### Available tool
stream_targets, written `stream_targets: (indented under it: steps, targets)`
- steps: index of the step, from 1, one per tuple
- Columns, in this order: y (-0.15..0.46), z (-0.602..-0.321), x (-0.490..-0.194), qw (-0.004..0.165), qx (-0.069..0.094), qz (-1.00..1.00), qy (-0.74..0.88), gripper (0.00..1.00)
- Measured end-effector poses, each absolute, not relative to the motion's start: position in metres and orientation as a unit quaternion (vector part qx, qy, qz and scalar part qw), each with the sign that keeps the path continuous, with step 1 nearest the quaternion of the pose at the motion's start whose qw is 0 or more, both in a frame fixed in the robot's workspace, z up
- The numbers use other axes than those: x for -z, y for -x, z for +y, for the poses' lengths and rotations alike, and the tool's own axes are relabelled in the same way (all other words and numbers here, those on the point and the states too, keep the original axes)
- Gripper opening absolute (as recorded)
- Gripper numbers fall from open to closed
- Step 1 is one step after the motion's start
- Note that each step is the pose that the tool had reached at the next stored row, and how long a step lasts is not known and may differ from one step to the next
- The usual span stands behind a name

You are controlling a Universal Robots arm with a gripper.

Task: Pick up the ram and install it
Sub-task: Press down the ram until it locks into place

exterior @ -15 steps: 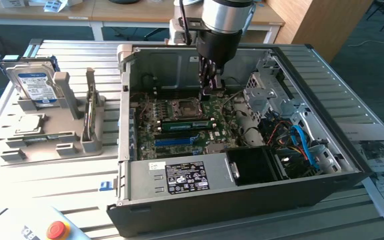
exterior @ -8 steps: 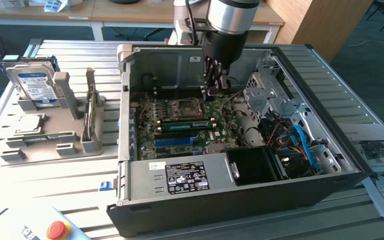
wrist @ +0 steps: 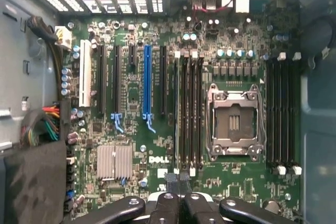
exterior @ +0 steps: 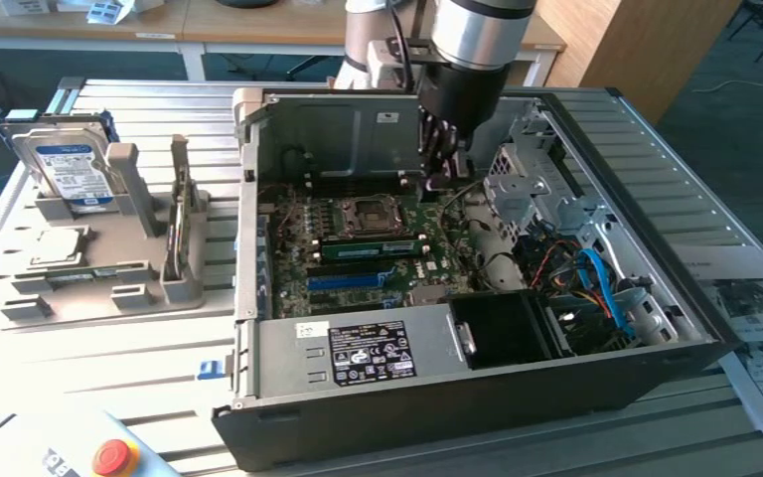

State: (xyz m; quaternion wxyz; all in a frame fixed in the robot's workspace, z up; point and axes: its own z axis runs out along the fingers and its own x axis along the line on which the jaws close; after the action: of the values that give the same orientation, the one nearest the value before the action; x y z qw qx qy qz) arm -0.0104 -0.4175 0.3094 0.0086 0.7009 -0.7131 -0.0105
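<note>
pincer [exterior: 436,179] closed, holding nothing seen | inside open case [exterior: 699,328], above motherboard [wrist: 136,129] | ram [exterior: 371,248] seated beside CPU socket [wrist: 234,122]

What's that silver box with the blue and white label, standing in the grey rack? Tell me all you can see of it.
It is a hard drive: a flat, boxy metal body, silver at the edges, with a blue-and-white printed label facing the camera. It stands on edge, tipped slightly back, slotted into a grey holder whose posts grip its lower part. The holder sits on the slatted table, to the exterior view's left of the open computer case. Nothing else touches it.
</note>
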Motion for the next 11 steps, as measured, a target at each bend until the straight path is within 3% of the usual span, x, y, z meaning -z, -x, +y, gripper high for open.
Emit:
stream_targets:
  steps: [11]
  targets:
    - [0.0041, -0.4181, -0.3085, 0.009, 0.011, -0.713, -0.701, 0.1]
